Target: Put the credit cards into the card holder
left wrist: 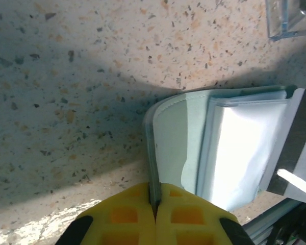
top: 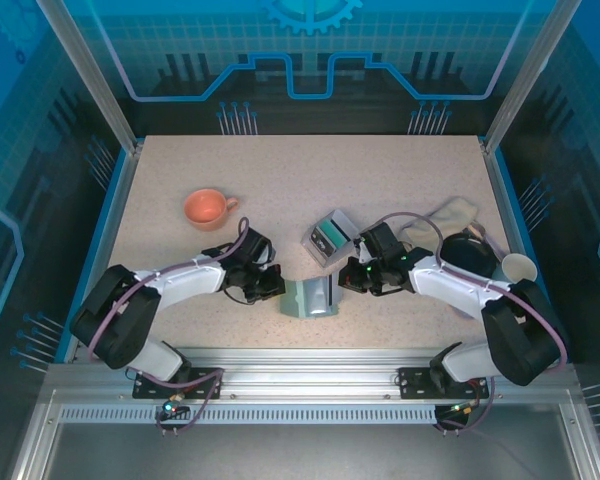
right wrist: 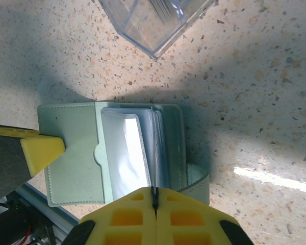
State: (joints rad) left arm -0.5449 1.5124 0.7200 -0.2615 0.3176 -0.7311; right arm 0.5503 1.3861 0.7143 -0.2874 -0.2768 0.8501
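The card holder [top: 310,297], a sage-green wallet, lies open on the table between my two grippers. My left gripper [left wrist: 154,196] is shut on the edge of its left cover [left wrist: 171,138]. My right gripper [right wrist: 154,196] is shut on a grey card with a black stripe, with the clear inner sleeves [right wrist: 125,153] fanned to its left. The left gripper's yellow finger [right wrist: 41,150] shows at the holder's flap. The other credit cards [top: 330,237] stand in a clear plastic box [top: 327,240] just behind the holder, a teal one facing up. The box's corner [right wrist: 153,23] shows at the top of the right wrist view.
An orange cup [top: 206,208] stands at the back left. A whitish cloth [top: 452,213] lies at the back right, with a dark object [top: 470,255] and a white cup [top: 520,267] beside the right arm. The table's metal front rail [top: 300,355] runs close in front of the holder.
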